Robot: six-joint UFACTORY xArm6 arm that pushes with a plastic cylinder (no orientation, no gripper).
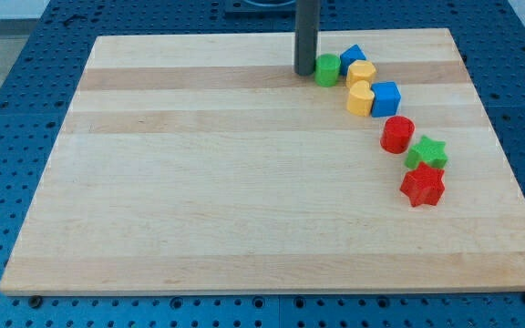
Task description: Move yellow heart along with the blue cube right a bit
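Note:
The yellow heart (360, 98) lies near the view's upper right, touching the blue cube (386, 98) on its right. My tip (304, 72) rests on the board just left of a green cylinder (327, 69), up and to the left of the heart, apart from both heart and cube.
A yellow hexagon block (362, 74) and a blue block (352, 58) sit above the heart. A red cylinder (396, 134), a green star (426, 151) and a red star (423, 186) trail down the right side. The wooden board (199, 200) ends close to the right of them.

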